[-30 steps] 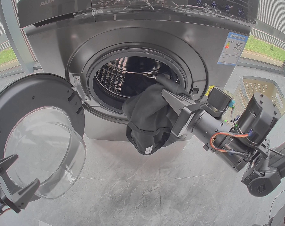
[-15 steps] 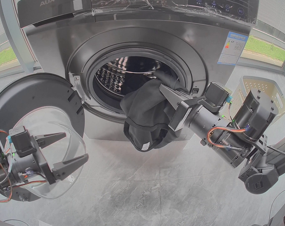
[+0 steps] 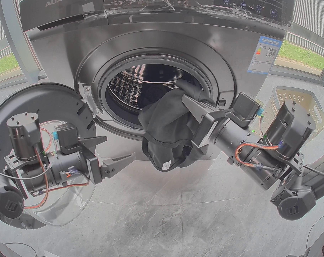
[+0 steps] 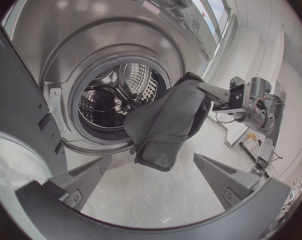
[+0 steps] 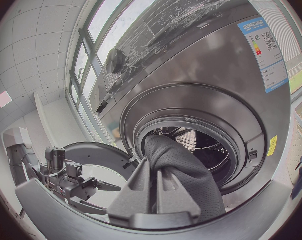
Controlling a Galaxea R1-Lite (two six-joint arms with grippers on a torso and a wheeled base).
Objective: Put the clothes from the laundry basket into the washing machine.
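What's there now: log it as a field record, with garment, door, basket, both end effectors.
garment: dark cloth, at the drum mouth, lower part hanging outside
washing machine: door swung open to the left
right end effector: shut on the dark cloth
left end effector: open, empty, in front of the door
laundry basket: on the floor, right of the washing machine

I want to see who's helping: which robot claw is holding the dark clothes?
The right gripper: it is shut on the dark garment at the washing machine opening. The left gripper is open and empty, near the open door.
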